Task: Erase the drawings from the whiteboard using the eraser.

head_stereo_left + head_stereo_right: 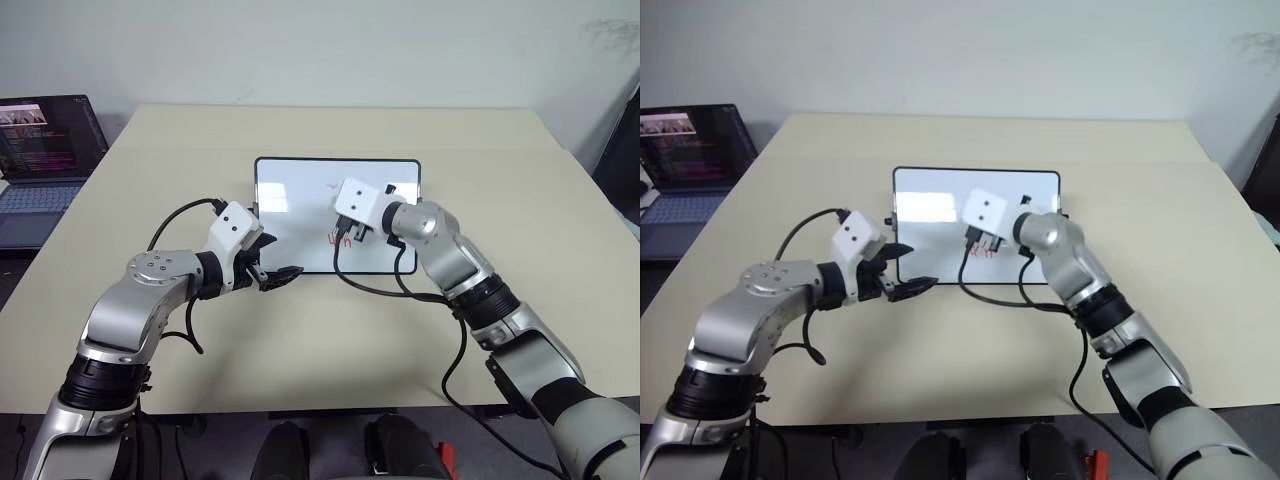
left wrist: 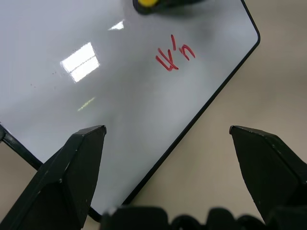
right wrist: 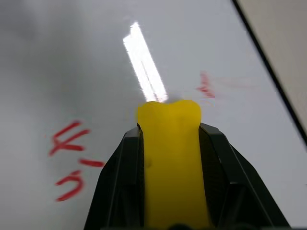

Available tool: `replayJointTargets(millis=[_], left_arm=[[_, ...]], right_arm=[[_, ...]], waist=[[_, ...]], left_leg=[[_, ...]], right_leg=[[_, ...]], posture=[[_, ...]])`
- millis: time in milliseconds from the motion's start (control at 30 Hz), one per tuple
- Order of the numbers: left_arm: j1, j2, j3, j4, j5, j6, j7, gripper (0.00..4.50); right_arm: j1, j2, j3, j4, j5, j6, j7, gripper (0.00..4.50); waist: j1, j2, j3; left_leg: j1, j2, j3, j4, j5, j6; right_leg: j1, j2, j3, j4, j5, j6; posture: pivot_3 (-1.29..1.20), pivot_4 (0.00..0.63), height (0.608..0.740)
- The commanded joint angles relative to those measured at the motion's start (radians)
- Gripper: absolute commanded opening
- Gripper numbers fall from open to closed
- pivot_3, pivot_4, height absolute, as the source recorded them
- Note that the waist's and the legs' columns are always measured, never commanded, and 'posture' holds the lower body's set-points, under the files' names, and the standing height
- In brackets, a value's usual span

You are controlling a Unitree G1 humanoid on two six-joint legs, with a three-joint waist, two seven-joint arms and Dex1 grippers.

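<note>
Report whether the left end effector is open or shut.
Open. The left end effector has its two black fingers spread wide apart with nothing between them, hovering over the whiteboard edge.

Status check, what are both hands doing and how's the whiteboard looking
Right hand shut on yellow eraser, over whiteboard. Left hand open, empty, at board's near edge. Red drawings remain. Nothing blocking.

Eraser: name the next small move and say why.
Probably press the eraser down and sweep it across the red drawings. The right gripper is shut on it above the whiteboard, and those marks remain beside it.
</note>
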Motion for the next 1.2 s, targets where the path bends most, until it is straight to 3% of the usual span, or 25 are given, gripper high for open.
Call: replayJointTargets(millis=[33,267,567,833,1200], left_arm=[[-0.014,0.009,0.01,-0.019,0.002,-0.01,-0.004,4.5],[-0.016,0.004,0.008,-0.02,0.004,-0.007,-0.003,4.5],[-0.012,0.004,0.011,-0.023,0.003,-0.004,0.001,4.5],[-0.015,0.002,0.008,-0.023,0.004,-0.005,0.0,4.5],[-0.017,0.005,0.008,-0.021,0.003,-0.005,-0.005,4.5]], right_arm=[[-0.041,0.018,-0.049,0.071,-0.029,-0.016,-0.114,1.2],[-0.126,0.051,-0.094,0.173,-0.02,-0.098,-0.239,1.2],[-0.062,0.049,-0.018,0.128,-0.029,-0.051,-0.081,1.2],[-0.135,0.064,-0.081,0.194,-0.053,-0.13,-0.257,1.2],[-0.048,0.037,-0.009,0.125,-0.064,-0.065,-0.086,1.2]], waist=[[-0.001,0.0,0.0],[0.002,0.0,0.001],[0.0,0.0,0.001],[0.001,0.0,0.001],[0.001,0.0,0.001]], left_leg=[[0.0,0.0,0.0,0.0,0.0,0.0],[-0.001,0.0,0.0,0.0,0.0,0.0],[-0.003,0.0,0.0,-0.001,0.0,0.0],[-0.003,0.0,0.0,0.0,0.0,0.0],[-0.004,0.0,0.0,-0.001,0.0,0.0]], right_leg=[[0.0,0.0,0.0,0.0,0.0,0.0],[-0.001,0.0,0.0,-0.001,0.0,0.0],[-0.002,0.0,-0.001,-0.004,0.001,0.0],[-0.002,0.0,-0.001,-0.002,0.001,0.0],[-0.002,-0.001,-0.001,-0.004,0.001,0.0]], posture=[[0.0,0.15,0.74],[0.0,0.15,0.74],[0.0,0.15,0.74],[0.0,0.15,0.74],[0.0,0.15,0.74]])
